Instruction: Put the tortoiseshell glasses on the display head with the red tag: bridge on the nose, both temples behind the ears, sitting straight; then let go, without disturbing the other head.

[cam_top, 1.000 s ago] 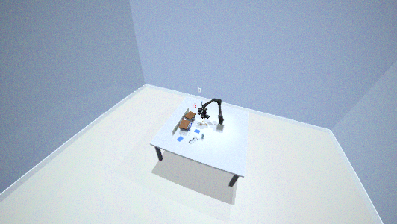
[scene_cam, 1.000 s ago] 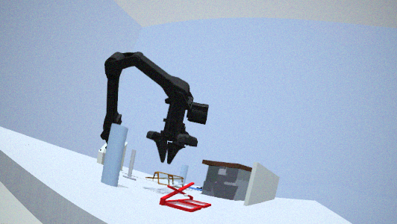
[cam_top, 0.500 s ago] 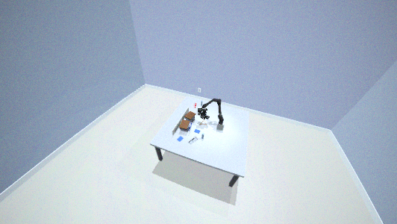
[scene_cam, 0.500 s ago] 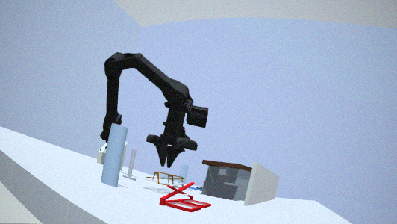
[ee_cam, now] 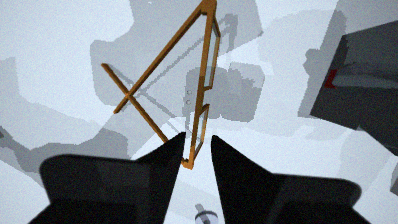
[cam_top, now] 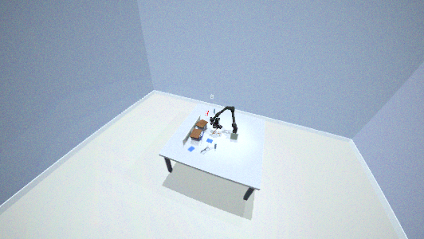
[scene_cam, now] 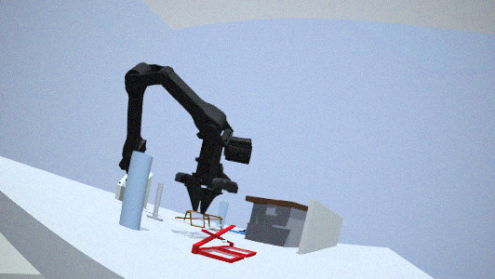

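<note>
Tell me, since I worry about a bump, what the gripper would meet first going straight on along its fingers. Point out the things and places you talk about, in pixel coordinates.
Probably the orange-brown glasses (scene_cam: 203, 217) (ee_cam: 202, 90), near the hinge end just ahead of the fingers; exact depth is unclear.

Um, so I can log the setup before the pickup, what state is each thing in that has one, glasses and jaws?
Orange-brown glasses: front upright, temples folded across each other, not on a head.
Red glasses: resting on the table, temples raised and crossed.
Jaws: partly open, tips at one end of the orange-brown glasses, not closed on them.
</note>
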`<state>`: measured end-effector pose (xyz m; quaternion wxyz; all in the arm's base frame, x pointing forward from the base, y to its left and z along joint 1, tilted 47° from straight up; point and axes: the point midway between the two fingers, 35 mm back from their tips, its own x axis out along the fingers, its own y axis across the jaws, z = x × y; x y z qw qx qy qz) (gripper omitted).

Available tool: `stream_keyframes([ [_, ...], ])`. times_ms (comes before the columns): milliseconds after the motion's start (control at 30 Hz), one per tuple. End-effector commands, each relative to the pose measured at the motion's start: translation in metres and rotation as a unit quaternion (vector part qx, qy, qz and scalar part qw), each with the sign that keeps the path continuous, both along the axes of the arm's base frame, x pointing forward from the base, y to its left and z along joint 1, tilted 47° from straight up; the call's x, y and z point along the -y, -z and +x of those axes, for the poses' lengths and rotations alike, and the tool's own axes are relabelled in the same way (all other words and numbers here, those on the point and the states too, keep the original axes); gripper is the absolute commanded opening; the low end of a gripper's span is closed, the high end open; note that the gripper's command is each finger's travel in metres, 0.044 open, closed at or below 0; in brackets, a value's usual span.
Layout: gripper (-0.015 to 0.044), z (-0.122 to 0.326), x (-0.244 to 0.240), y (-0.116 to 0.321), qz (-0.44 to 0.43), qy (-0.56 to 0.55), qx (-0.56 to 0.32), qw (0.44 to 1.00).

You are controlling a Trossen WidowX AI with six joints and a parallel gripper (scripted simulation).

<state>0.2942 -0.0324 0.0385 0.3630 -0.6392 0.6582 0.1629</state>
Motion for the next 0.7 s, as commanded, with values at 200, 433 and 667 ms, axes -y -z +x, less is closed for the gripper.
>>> stream_keyframes([
  [200, 0.0120, 0.000, 0.012, 0.011, -0.004, -0.003, -0.004, 1.000],
  [433, 0.0120, 0.000, 0.018, 0.015, -0.005, -0.003, -0.004, 1.000],
  [667, 0.0120, -0.003, 0.018, 0.016, -0.005, -0.003, -0.004, 1.000],
])
